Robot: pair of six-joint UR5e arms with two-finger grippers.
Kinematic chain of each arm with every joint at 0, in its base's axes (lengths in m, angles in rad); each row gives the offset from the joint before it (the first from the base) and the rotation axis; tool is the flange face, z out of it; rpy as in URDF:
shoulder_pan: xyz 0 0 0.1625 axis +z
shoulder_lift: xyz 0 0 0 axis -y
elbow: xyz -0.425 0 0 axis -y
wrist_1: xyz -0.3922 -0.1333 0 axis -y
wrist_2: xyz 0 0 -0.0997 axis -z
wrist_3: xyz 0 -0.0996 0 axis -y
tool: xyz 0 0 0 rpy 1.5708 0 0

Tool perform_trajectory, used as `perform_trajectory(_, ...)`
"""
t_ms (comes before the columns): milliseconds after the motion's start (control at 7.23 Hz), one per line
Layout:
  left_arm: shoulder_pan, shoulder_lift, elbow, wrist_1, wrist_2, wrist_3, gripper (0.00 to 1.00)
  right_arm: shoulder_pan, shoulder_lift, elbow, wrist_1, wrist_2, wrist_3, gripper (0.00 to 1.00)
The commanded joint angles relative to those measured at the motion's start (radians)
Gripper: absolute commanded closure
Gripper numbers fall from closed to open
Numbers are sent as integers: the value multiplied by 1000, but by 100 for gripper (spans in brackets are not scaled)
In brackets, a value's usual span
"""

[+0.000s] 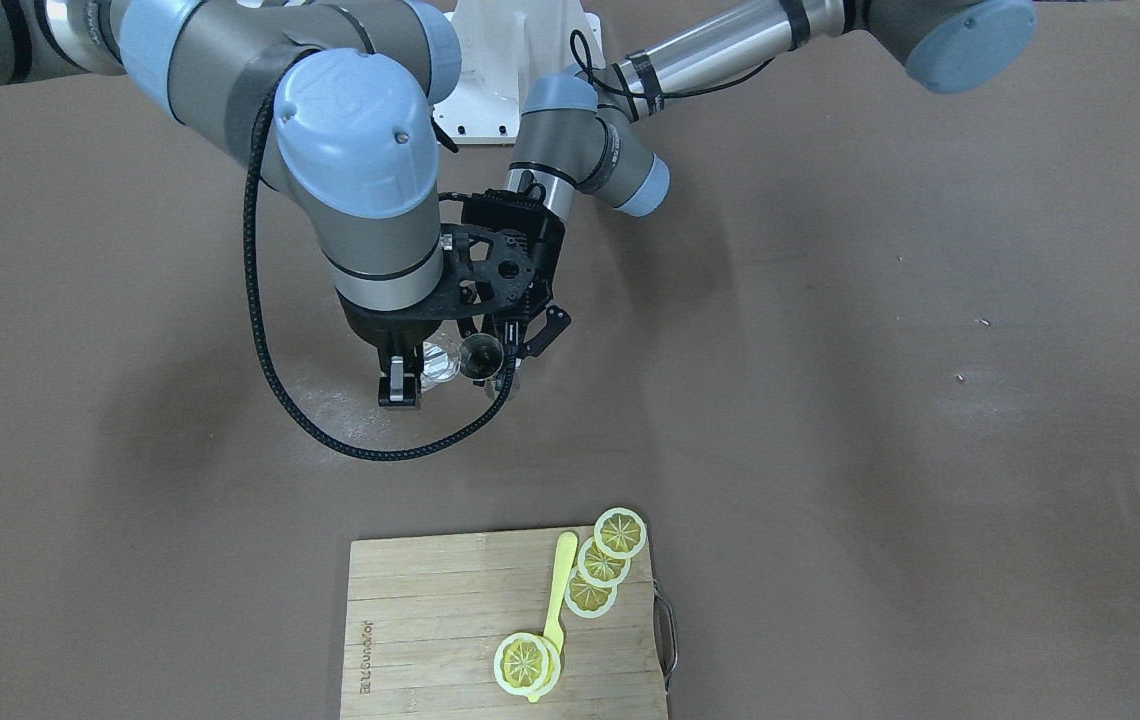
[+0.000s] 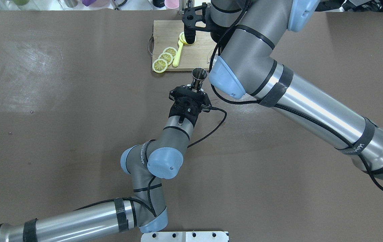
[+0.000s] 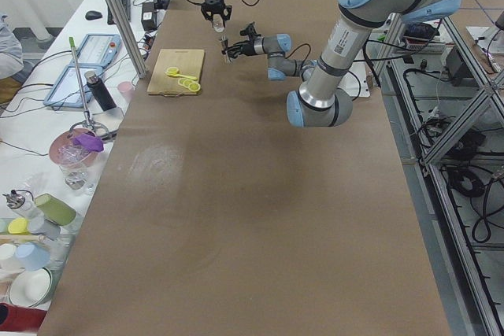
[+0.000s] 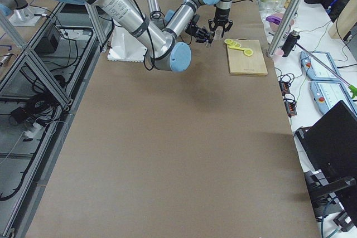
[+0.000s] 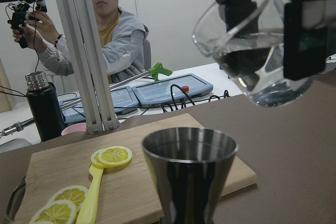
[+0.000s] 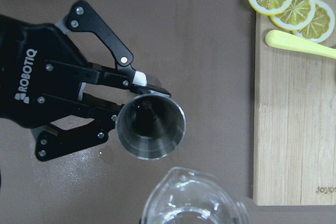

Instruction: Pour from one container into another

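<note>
My left gripper (image 2: 196, 88) is shut on the stem of a steel jigger (image 2: 199, 75), holding it upright with its mouth open to the top. The right wrist view looks down into the jigger (image 6: 150, 127), with the black left gripper (image 6: 126, 121) around it. My right gripper (image 1: 417, 378) is shut on a clear glass cup (image 1: 440, 362) right beside the jigger (image 1: 481, 355). In the left wrist view the glass cup (image 5: 247, 40) hangs tilted above and to the right of the jigger (image 5: 190, 174), its lip apart from the rim. A little clear liquid seems to lie in it.
A wooden cutting board (image 1: 430, 600) lies toward the operators' side, carrying lemon slices (image 1: 602, 562) and a yellow spoon (image 1: 560, 590). A person (image 5: 113, 35) sits beyond the table's edge behind an aluminium post (image 5: 84, 51).
</note>
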Motion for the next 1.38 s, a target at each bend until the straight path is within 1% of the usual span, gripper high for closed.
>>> perform_trajectory(0, 0, 0, -3, 0, 0, 0, 100, -3, 41, -39, -56, -5, -51, 100)
perform_trajectory(415, 0, 2, -3, -1, 0, 0, 100, -34, 55, -38, -116, -44, -73, 100)
perform_trajectory(829, 0, 2, 0, -6, 0, 0, 100, -39, 70, -38, -159, -59, -74, 100)
perform_trajectory(968, 0, 2, 0, -8, 0, 0, 100, -39, 75, -44, -161, -68, -74, 100)
perform_trajectory(1244, 0, 2, -1, -8, 1, 0, 100, -40, 104, -85, -187, -80, -81, 100)
